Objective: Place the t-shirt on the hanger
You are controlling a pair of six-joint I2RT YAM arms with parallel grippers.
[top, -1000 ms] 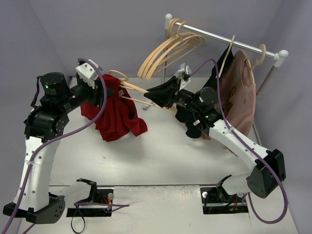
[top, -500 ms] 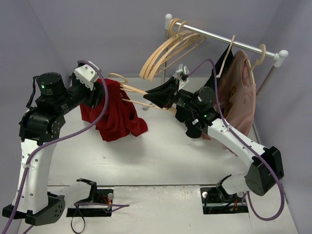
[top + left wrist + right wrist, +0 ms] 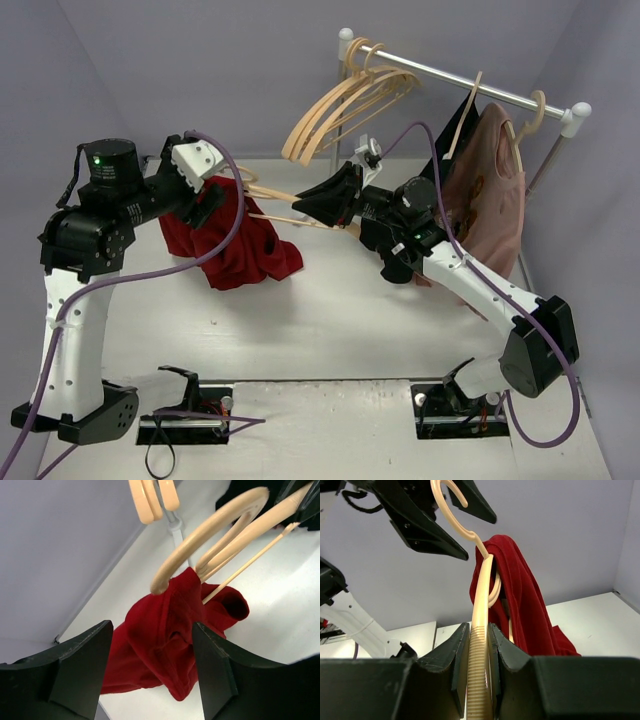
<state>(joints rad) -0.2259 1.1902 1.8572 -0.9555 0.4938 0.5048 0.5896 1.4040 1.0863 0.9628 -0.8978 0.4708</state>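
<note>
Dark red cloth t-shirt [image 3: 160, 645] bunched on pale wooden hanger [image 3: 481, 605]
Hanger is gripped by right claw [image 3: 479, 630]; left claw [image 3: 152, 627] is spread wide. Cloth should be pulled slowly.

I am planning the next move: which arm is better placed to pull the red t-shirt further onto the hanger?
Left. The left fingers, open, face the t-shirt; the right fingers are shut on the hanger.

left gripper [image 3: 152, 630] hangs raised with jaws wide apart, right gripper [image 3: 479, 630] reaches leftward, clamped on the hanger [image 3: 482, 590].
</note>
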